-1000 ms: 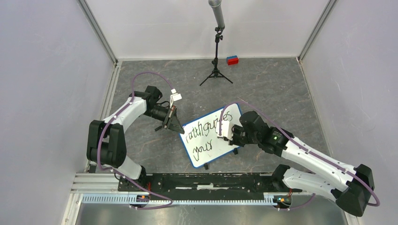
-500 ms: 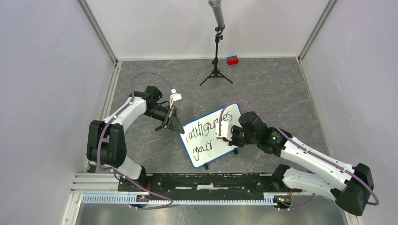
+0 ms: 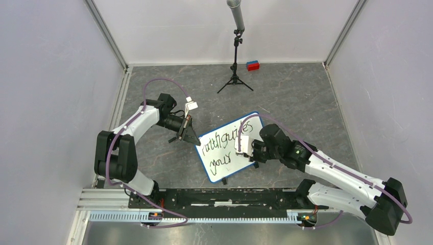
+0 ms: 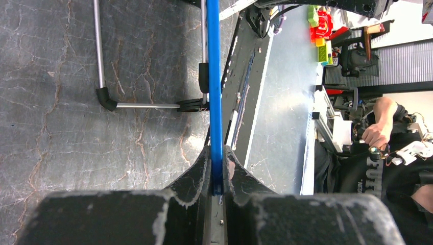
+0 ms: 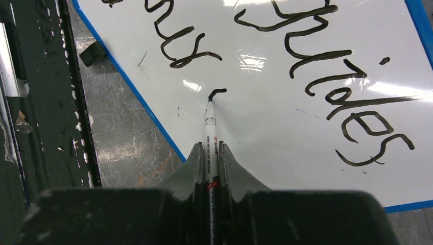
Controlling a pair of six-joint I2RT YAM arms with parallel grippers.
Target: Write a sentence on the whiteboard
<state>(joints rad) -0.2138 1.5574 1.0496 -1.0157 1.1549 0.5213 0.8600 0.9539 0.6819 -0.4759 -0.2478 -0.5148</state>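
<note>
The flat, white, blue-rimmed whiteboard [image 5: 286, 127] is stood on the grey marbled table [image 3: 296, 97], its edge clamped by the left gripper [image 4: 217, 153]. A slim white marker [image 5: 209, 127] is pinched by the right gripper [image 5: 210, 150], its tip pressed to the board beside the black cursive sentence [image 5: 327, 76].

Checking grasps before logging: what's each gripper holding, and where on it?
Left gripper clamps the whiteboard by its blue rim. Right gripper pinches the marker on its barrel, behind the tip; the tip touches the whiteboard.
</note>
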